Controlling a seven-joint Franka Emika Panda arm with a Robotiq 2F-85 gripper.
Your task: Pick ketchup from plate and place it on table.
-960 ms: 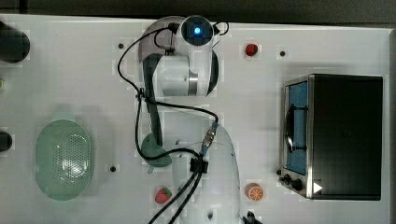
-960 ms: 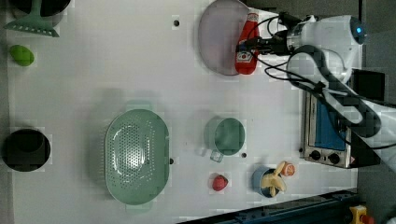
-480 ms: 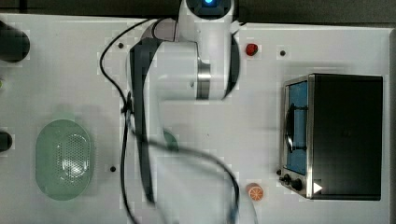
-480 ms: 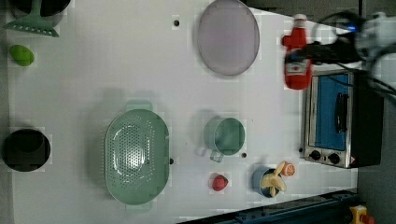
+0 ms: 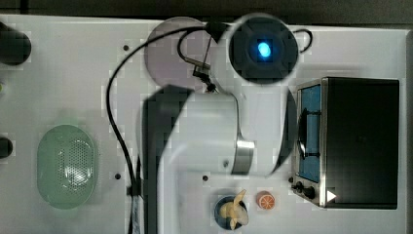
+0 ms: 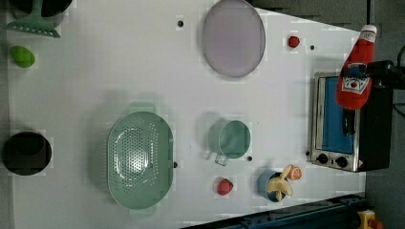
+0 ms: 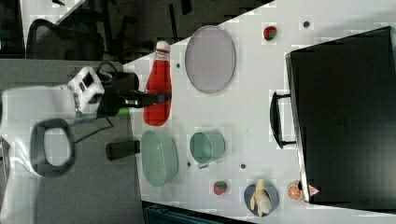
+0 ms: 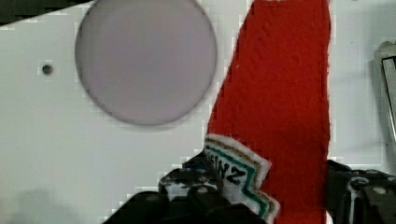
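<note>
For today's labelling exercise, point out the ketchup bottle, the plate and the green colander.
ketchup bottle (image 6: 354,81), left view, on its red body by the label.
plate (image 6: 233,37), left view, on its bare centre.
green colander (image 6: 139,160), left view, on its perforated base.

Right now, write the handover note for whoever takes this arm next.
Gripper: shut on the red plush ketchup bottle, gripping its labelled middle.
Ketchup: lifted in the air, off the plate.
Pale lilac round plate: bare, on the white table.
Done: pick from plate.
Left: lower the bottle onto a free patch of table, perhaps beside the plate, and release.
</note>
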